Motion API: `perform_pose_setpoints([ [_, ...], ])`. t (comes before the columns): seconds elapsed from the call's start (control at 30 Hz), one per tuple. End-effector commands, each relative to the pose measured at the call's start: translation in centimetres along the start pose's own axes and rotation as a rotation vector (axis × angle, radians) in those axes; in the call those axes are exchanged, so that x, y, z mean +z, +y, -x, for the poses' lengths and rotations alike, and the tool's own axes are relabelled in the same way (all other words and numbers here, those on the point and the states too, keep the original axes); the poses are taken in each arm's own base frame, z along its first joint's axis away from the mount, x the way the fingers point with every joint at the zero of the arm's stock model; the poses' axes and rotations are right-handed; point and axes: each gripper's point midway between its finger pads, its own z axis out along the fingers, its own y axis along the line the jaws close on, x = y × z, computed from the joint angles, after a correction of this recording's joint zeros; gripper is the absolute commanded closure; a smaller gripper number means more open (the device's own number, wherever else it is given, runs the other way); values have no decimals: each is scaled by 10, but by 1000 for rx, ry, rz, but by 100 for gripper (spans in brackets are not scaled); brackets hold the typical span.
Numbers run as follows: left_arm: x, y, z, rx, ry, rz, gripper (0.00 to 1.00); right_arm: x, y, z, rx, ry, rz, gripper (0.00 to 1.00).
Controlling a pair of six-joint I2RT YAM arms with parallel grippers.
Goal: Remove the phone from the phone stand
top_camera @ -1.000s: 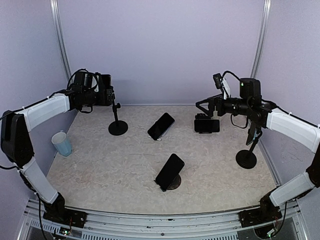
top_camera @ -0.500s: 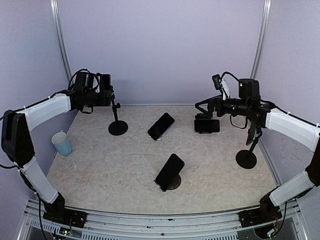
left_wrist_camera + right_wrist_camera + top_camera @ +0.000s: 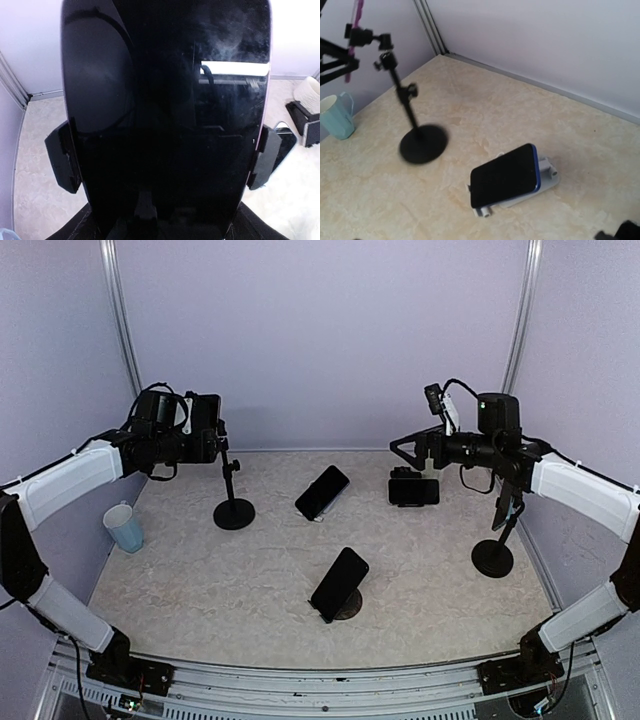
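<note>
A black phone (image 3: pixel 165 125) fills the left wrist view, held in the side clamp arms (image 3: pixel 62 157) of a tall black stand with a round base (image 3: pixel 233 512). My left gripper (image 3: pixel 203 430) is at the top of that stand, shut on the phone; its fingers are hidden behind it. The stand's base looks blurred in the right wrist view (image 3: pixel 422 144). My right gripper (image 3: pixel 408 452) hovers open and empty at the back right, above a sideways phone on a stand (image 3: pixel 413 490).
A blue-edged phone on a white stand (image 3: pixel 322 492) sits mid-table and shows in the right wrist view (image 3: pixel 505 175). Another phone leans on a round stand (image 3: pixel 338 583) nearer the front. A tall black stand (image 3: pixel 493 558) is at the right, a pale blue cup (image 3: pixel 124 527) at the left.
My left gripper has moved left and nearer with the phone, and the stand's base has slid a little nearer with it. The right arm has barely moved.
</note>
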Motion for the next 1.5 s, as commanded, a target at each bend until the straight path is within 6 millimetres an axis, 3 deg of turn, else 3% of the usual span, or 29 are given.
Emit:
perform_pose_setpoints([
  [0.0, -54, -27, 60, -43, -230, -129, 46, -2, 5, 17, -13, -26, 17, 0],
  [0.3, -87, -77, 50, -17, -263, -275, 52, -1, 10, 24, -11, -24, 47, 1],
  [0.5, -96, -90, 47, -5, -264, -284, 53, 2, 11, 26, -11, -17, 62, 2],
  [0.7, -99, -83, 45, -8, -258, -251, 53, 2, 14, 26, -7, -19, 83, 3],
  [1.0, -112, -75, 60, -13, -277, -221, 53, 4, 15, 25, -4, -19, 92, 3],
  [1.47, -124, -28, 82, -81, -299, -121, 53, 5, 16, 23, -5, -13, 99, 4],
])
